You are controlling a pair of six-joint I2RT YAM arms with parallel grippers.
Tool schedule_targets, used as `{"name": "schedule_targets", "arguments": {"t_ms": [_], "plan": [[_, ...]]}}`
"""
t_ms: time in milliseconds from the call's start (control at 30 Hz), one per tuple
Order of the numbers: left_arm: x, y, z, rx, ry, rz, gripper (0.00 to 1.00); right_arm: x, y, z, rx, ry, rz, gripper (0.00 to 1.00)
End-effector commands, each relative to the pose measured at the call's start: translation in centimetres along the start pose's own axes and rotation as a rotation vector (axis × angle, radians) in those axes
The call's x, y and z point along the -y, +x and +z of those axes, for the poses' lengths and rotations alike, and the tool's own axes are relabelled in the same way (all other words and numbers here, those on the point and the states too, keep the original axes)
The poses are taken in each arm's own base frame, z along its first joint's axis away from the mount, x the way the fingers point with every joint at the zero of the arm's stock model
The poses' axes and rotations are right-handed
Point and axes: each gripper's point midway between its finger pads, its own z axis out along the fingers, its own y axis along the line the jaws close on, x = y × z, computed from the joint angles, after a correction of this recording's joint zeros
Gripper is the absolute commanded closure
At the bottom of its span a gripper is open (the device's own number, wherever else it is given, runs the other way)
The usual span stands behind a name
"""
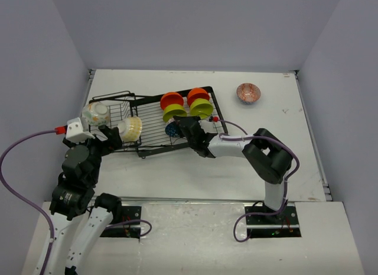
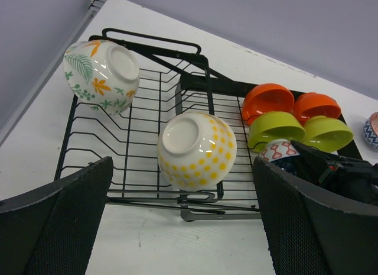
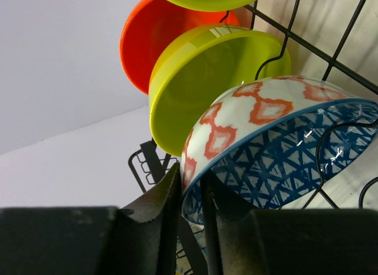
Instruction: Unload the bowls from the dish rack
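On table [image 1: 177,168], left of centre: dish rack [image 1: 152,128]. In rack's right half, bowls on edge, two deep: left column [image 1: 173,106] beside right column [image 1: 200,102]. Just before left column: fifth bowl [image 3: 271,157], its near rim between fingers of right gripper [image 3: 190,180]. In rack's left half, bottom-up: corner bowl [image 1: 96,113] far left, middle bowl [image 1: 131,128] nearer, to its right. Right of rack, well apart, on table: lone bowl [image 1: 248,93]. Before rack's left end: left gripper [image 1: 112,136].

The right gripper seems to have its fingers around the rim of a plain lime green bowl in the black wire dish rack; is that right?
The bowl is wrong: the right gripper has its fingers around the rim of the blue-and-white patterned bowl in the black wire dish rack, as the right wrist view shows.
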Motion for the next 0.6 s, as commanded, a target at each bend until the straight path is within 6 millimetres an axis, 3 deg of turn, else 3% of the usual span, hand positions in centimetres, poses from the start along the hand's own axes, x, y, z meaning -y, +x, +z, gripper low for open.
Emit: {"name": "schedule_targets", "arguments": {"t_ms": [0,300,567], "plan": [[0.4,-0.7,-0.1,0.033,0.019,-0.011,0.0,-0.4,-1.8,-0.4,0.075,-0.03,-0.013,0.81],[0.2,-0.6,0.1,0.025,0.004,-0.008,0.0,-1.7,-1.6,-1.0,0.049,-0.097,-0.009,0.99],[0.1,-0.6,0.1,0.025,-0.001,-0.009,0.0,-4.7,-1.4,-2.4,-0.003,-0.262,-0.013,1.0]]}}
